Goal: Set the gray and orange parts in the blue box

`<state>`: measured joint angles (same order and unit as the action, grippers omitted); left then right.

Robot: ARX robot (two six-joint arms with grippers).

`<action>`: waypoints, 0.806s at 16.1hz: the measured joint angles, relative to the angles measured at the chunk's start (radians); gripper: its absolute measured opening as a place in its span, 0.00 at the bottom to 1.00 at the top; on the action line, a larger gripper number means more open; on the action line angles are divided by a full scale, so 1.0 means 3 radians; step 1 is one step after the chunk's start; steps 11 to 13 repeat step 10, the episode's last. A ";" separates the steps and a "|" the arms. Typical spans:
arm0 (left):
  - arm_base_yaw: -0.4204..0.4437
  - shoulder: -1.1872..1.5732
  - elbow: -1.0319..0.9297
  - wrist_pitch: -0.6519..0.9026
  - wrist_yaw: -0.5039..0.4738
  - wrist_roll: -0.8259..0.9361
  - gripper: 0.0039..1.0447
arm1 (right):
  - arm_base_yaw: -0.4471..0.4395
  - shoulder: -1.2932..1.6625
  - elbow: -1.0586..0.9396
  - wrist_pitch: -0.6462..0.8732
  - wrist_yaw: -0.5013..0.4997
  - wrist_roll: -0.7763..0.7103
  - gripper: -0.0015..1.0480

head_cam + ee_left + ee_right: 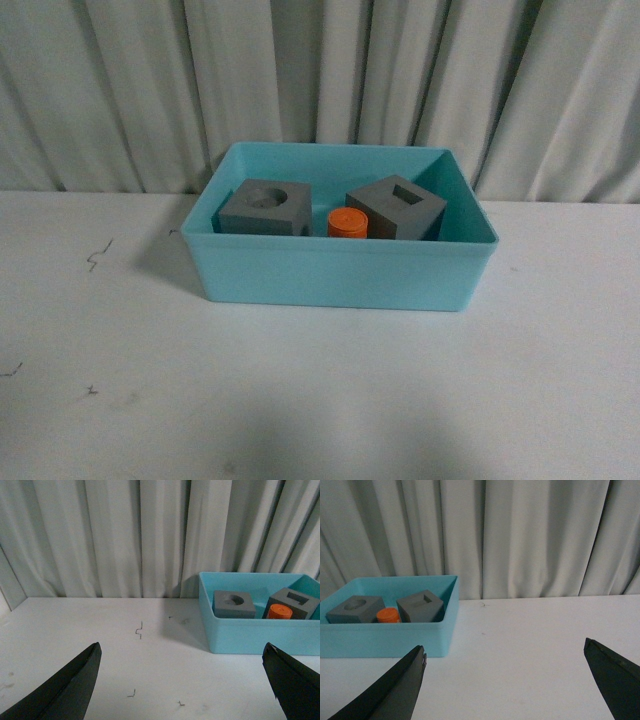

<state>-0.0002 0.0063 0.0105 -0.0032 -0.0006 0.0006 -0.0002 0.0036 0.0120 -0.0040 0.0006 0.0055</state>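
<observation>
The turquoise-blue box point(330, 275) stands on the white table in the middle of the front view. Inside it lie the gray cube with a round recess point(262, 208) on the left, the gray cube with a rectangular slot point(396, 207) on the right, and the orange cylinder point(348, 223) between them. Neither arm shows in the front view. My left gripper point(182, 652) is open and empty over bare table, with the box point(260, 632) ahead to one side. My right gripper point(505, 650) is open and empty, with the box point(385, 640) ahead to the other side.
A pale pleated curtain point(320, 80) hangs right behind the table. Small dark scratch marks point(98, 255) dot the white tabletop left of the box. A side wall panel point(10, 580) shows in the left wrist view.
</observation>
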 joint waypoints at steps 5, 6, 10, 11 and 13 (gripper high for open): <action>0.0000 0.0000 0.0000 -0.0001 0.0000 0.0000 0.94 | 0.0000 0.0000 0.0000 0.0000 0.0000 0.0000 0.94; 0.0000 0.0000 0.0000 0.0000 0.0000 0.0000 0.94 | 0.0000 0.0000 0.0000 0.0000 0.0000 0.0000 0.94; 0.0000 0.0000 0.0000 -0.0001 0.0000 0.0000 0.94 | 0.0000 0.0000 0.0000 0.0000 0.0000 0.0000 0.94; 0.0000 0.0000 0.0000 -0.0001 0.0000 0.0000 0.94 | 0.0000 0.0000 0.0000 0.0000 0.0000 0.0000 0.94; 0.0000 0.0000 0.0000 -0.0001 0.0000 0.0000 0.94 | 0.0000 0.0000 0.0000 0.0000 0.0000 0.0000 0.94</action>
